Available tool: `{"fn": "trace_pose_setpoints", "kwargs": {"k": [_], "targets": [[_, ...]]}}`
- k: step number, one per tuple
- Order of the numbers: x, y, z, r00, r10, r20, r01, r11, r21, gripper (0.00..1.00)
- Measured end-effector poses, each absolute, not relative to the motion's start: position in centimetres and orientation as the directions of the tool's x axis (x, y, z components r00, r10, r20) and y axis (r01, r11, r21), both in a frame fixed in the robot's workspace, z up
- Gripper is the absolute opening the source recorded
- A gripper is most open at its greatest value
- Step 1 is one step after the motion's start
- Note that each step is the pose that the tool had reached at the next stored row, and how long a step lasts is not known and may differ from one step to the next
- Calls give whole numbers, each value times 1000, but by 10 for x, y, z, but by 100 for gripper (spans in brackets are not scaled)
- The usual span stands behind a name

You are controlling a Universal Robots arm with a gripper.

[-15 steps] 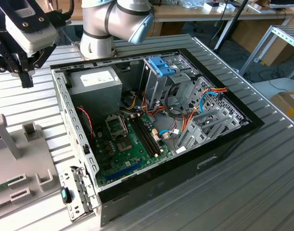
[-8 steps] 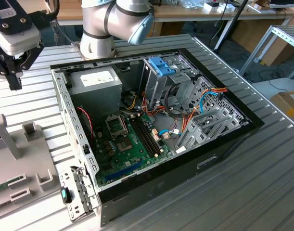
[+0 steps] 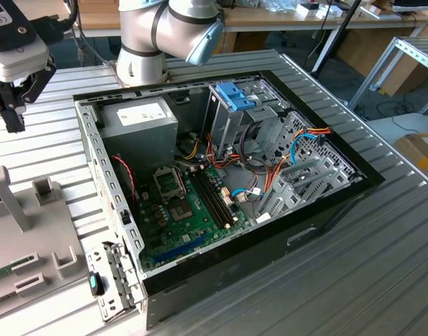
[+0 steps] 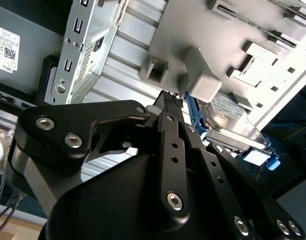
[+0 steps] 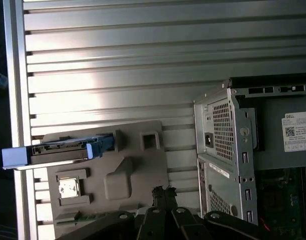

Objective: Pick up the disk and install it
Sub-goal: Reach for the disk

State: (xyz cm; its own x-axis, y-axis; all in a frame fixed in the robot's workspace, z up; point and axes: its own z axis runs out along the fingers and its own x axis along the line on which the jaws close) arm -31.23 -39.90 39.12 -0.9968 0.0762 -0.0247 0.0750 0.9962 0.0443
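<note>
Gripper (image 3: pixel 14 124) hangs at the exterior view's left, over the table (image 3: pixel 382 273) beside the open case (image 3: pixel 319 217); fingertips (image 5: pixel 163 191) pressed together, nothing between them. Disk (image 5: pixel 57 150) stands on edge in the grey holder (image 5: pixel 142 170), blue rail along its side, at the holder's outer edge near the table rim; the second wrist view shows its label face (image 4: pixel 233 120). Gripper apart from disk.
</note>
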Motion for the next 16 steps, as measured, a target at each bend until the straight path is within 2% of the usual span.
{"fn": "trace_pose_setpoints", "kwargs": {"k": [16], "targets": [[-336,-399,391,-997,76,-25,75,996,44,11]]}}
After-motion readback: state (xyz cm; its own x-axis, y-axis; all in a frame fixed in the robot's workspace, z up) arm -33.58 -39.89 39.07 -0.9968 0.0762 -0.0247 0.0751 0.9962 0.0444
